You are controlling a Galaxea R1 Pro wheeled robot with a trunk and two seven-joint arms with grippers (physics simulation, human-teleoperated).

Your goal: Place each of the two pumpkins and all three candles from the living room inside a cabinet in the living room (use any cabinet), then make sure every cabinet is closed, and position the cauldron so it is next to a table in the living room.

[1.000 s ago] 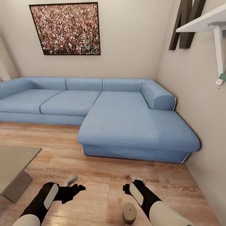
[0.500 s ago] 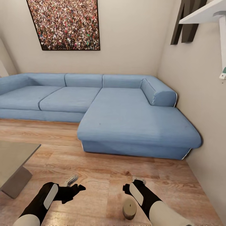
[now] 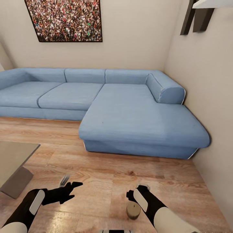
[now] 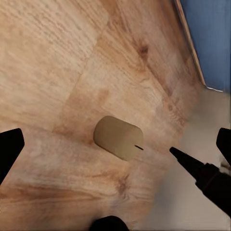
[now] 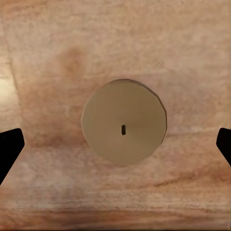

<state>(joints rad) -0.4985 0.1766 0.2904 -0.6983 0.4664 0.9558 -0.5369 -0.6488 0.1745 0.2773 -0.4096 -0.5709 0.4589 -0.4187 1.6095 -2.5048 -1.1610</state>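
a short beige candle (image 3: 133, 209) stands upright on the wooden floor (image 3: 106, 181), just beside the right forearm in the head view. the right wrist view looks straight down on its round top (image 5: 124, 121) with a small dark wick at the centre; the right gripper (image 5: 115, 144) hangs above it with its two black fingertips (image 5: 9, 144) spread wide to either side, touching nothing. the left wrist view takes in the same candle (image 4: 118, 137) from an angle, and the left gripper (image 4: 115, 149) is also spread open and empty, its dark fingertips (image 4: 9, 149) at the frame's edges. in the head view the left gripper (image 3: 66, 189) is held over bare floor, apart from the candle. beyond lie a blue corner sofa (image 3: 129, 119), a grey table (image 3: 14, 158) at the left, and a framed crowd picture (image 3: 64, 20) on the wall.
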